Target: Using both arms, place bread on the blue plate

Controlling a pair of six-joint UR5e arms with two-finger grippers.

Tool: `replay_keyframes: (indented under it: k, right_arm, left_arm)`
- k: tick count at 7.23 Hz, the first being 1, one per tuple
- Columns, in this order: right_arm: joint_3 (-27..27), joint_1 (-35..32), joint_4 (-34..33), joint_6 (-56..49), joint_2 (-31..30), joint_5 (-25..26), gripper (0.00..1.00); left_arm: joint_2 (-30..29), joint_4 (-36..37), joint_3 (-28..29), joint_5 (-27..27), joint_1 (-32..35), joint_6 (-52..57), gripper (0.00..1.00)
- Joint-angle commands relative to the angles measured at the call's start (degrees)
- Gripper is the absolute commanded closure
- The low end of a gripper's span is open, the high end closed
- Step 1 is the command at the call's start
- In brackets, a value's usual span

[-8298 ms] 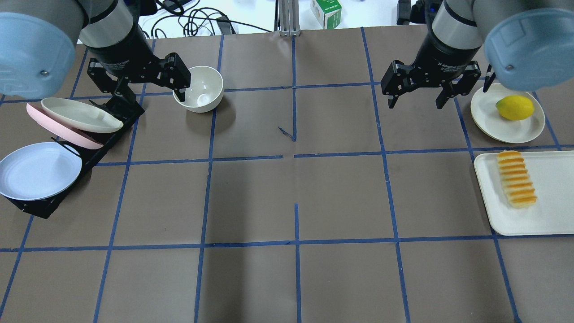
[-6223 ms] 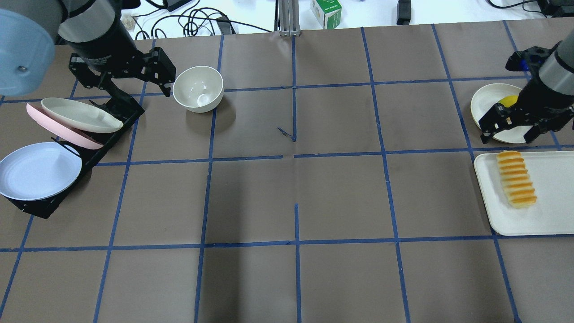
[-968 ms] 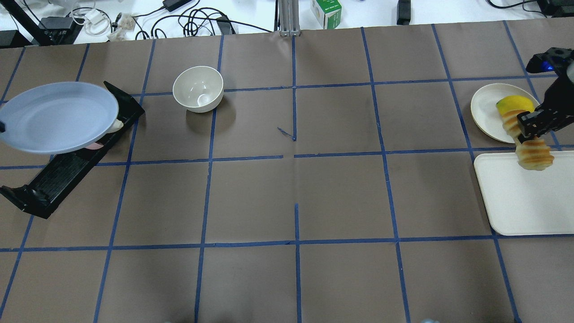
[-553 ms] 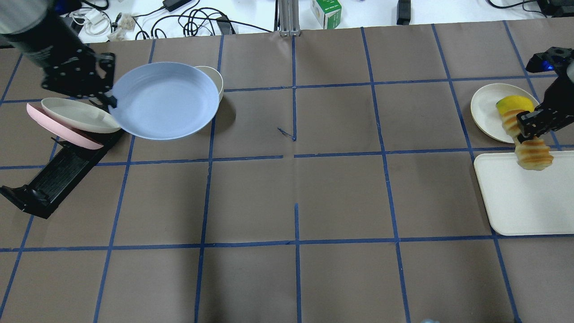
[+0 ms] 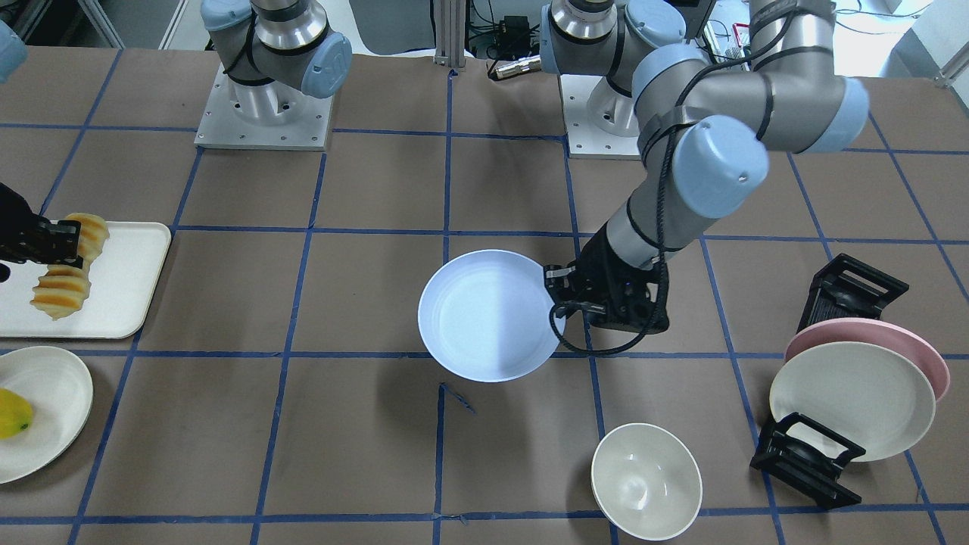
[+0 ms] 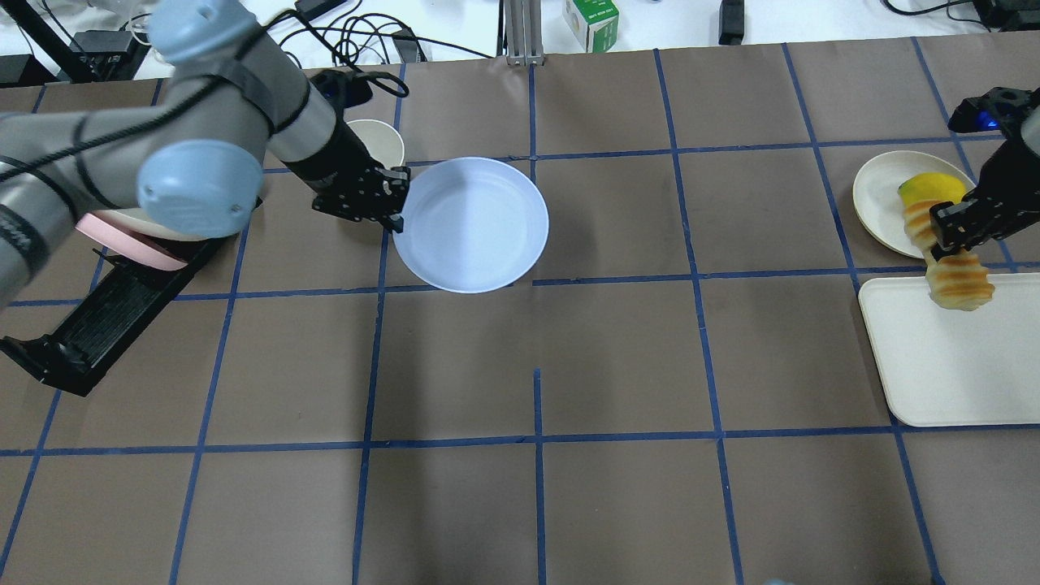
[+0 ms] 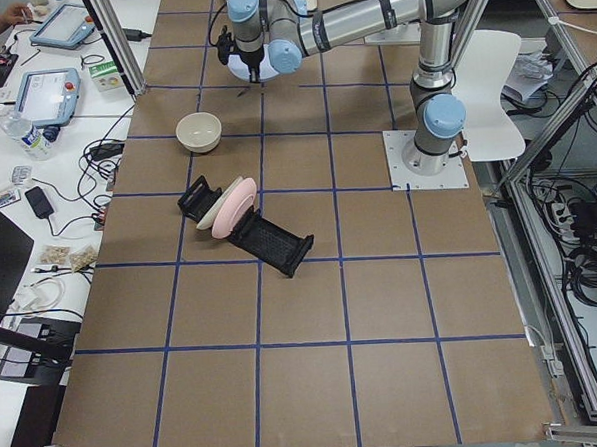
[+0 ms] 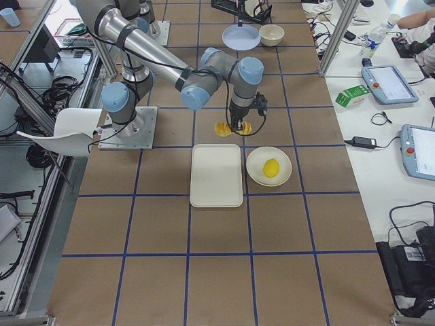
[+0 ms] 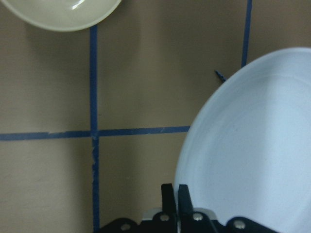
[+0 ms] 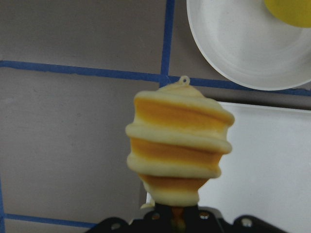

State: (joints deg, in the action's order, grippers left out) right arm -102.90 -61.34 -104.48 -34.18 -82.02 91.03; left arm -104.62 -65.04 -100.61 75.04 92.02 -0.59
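The blue plate (image 6: 471, 223) hangs level above the table's middle, just left of the centre line. My left gripper (image 6: 396, 215) is shut on its left rim. In the left wrist view the fingers (image 9: 168, 196) pinch the plate's edge (image 9: 252, 145). In the front view the plate (image 5: 488, 314) casts a shadow on the table below it. My right gripper (image 6: 946, 240) is shut on the middle of the bread (image 6: 960, 283) and holds it lifted over the tray's far corner. The ridged loaf sags on both sides of the fingers (image 5: 60, 291) and fills the middle of the right wrist view (image 10: 177, 150).
A white tray (image 6: 959, 382) lies at the right edge. Behind it is a cream plate (image 6: 881, 195) with a yellow lemon (image 6: 934, 185). A cream bowl (image 6: 382, 138) stands behind my left wrist. A black rack (image 6: 106, 317) at the left holds a pink plate (image 5: 870, 333) and a cream plate (image 5: 855, 397).
My left arm has carried the blue plate to the right, from over the bowl to near the table's middle. My right gripper has shifted slightly left with the bread in it.
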Motion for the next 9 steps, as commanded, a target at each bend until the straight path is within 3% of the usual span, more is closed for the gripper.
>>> replay_keyframes:
  k: [1,4,5,6,8,9]
  right_arm:
    - [0.16,-4.29,-0.02,4.79,0.02,-1.29,1.00]
    - [-0.80,-12.91,0.07,11.75,-0.16,-3.23,1.00]
    - [-0.98,-14.67,0.41,15.33,-0.07,-5.32,1.00]
    - [-0.99,-18.08,-0.28,20.24,0.02,-6.56,1.00]
    - [-0.81,-23.10,-2.73,25.89,3.34,-6.92,1.00]
    - [-1.24,-28.17,-3.01,31.31,3.70,-9.79,1.00]
  left_arm:
    - [-6.53,10.33,-3.19,-0.25,4.46,-0.89,1.00]
    - [-10.77,16.24,-3.28,-0.24,6.16,-0.99,0.98]
    - [-11.21,16.26,-3.28,-0.24,6.16,-0.99,0.56]
    - [-11.22,16.26,-2.58,-0.33,6.16,-0.64,0.38]
    - [-8.33,15.74,-0.57,-0.24,5.63,-0.02,0.30]
    - [-6.84,9.82,1.80,-0.16,5.19,-0.02,0.26]
